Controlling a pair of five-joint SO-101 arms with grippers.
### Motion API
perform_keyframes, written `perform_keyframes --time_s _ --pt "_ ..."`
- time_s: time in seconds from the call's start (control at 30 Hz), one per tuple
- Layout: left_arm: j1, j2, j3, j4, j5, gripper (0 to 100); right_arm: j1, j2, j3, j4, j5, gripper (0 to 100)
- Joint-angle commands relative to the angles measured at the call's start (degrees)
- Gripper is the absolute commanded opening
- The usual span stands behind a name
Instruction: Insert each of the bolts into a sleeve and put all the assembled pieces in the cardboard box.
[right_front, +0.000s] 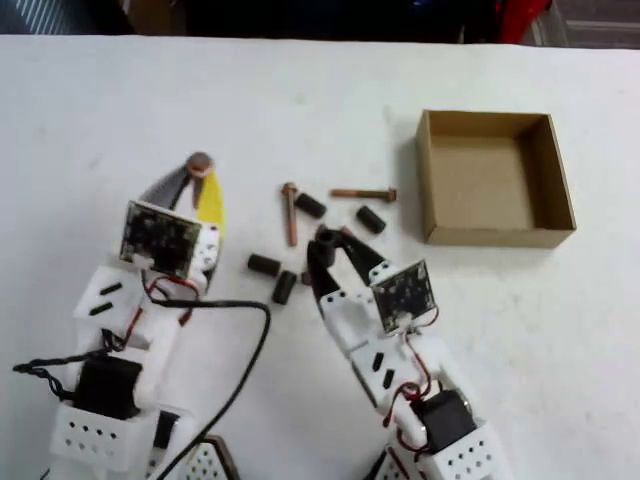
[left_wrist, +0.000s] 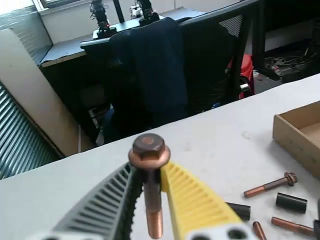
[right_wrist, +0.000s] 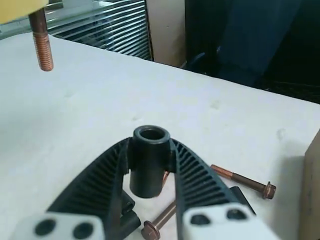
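Note:
My left gripper (left_wrist: 148, 187) is shut on a copper bolt (left_wrist: 149, 186), held upright with its flanged head on top; in the high view that gripper (right_front: 197, 178) is lifted over the table's left part. My right gripper (right_wrist: 150, 167) is shut on a black sleeve (right_wrist: 148, 160) held upright, bore facing up; from above it (right_front: 329, 243) sits at the table's middle. The held bolt's threaded tip (right_wrist: 41, 42) hangs above the table some way off from the sleeve. Three loose bolts (right_front: 290, 212) (right_front: 364, 194) and several black sleeves (right_front: 264, 265) (right_front: 371, 219) lie around. The cardboard box (right_front: 438, 212) stands at the right.
White tabletop stretches behind and to the left of the parts. A black cable (right_front: 235, 375) trails across the near side between the arms. Beyond the table's far edge stands a dark chair (left_wrist: 170, 70) with a jacket over it.

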Motion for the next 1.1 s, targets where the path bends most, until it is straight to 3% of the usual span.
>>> perform_keyframes --time_s 0.0,0.2,0.53,0.83,1.07 --pt "5.8 -1.2 -1.2 -2.2 -3.3 2 -2.2 -1.7 -1.6 0.5 0.8 1.7" --pt "9.4 -1.2 -8.0 -2.2 -3.3 2 -4.1 -1.9 1.3 0.0 5.3 1.7" --pt "11.6 -1.1 -9.1 -4.2 7.6 3 -4.0 -1.8 1.4 0.4 5.3 1.7" --pt "12.0 -1.1 1.0 -18.6 -7.4 2 -3.9 -1.8 2.2 0.4 5.3 1.7" --pt "11.6 -1.1 2.8 -20.6 8.7 2 -3.9 -1.8 2.3 0.4 5.3 1.7"
